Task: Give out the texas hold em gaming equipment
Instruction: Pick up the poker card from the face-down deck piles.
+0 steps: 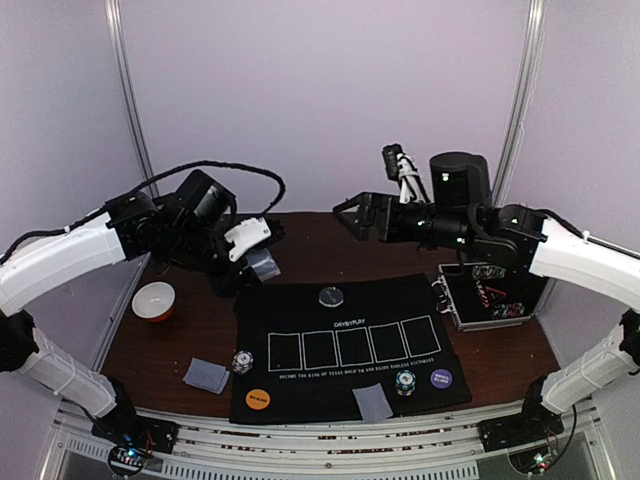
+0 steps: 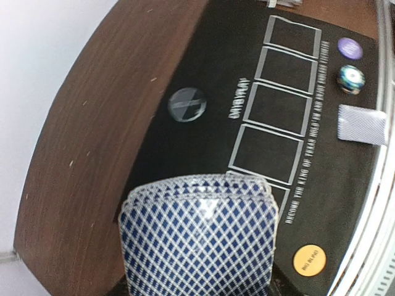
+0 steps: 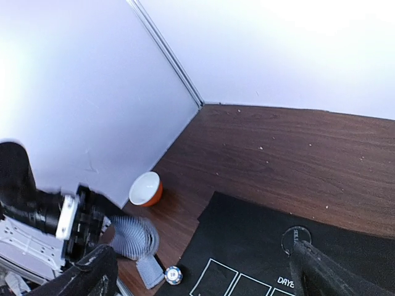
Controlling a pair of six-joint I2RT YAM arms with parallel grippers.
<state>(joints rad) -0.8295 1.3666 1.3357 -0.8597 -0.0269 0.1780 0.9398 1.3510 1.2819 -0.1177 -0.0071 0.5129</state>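
the black mat with five white card outlines [image 1: 350, 345] covers the near middle of the brown wooden table [image 1: 330, 235], and a silver metal case [image 1: 490, 298] lies just off its right edge. the left gripper [image 1: 248, 250] is clamped on a fanned deck of blue-grey diamond-backed playing cards [image 2: 197, 237], held above the mat's far left corner. the fan's free end points over the mat, toward the other arm. the right gripper [image 3: 203, 262] hangs over the far edge of the mat with its jaws spread wide and nothing between them.

the deck lies to the right gripper's left and a little nearer the robot, well apart. the right wrist view shows the fan low on its left side, so a draw from it would likely call for a sweep leftward along the mat's far edge.

dealt cards lie face down in two small piles: one [image 1: 206, 375] on the table beside the mat's near left corner, the other [image 1: 373, 402] at the mat's near edge. the clear round dealer disc [image 1: 331, 296], orange blind disc [image 1: 258, 398], purple blind disc [image 1: 441, 379] and two striped chip stacks [image 1: 242, 361] [image 1: 405, 382] lie on the mat.
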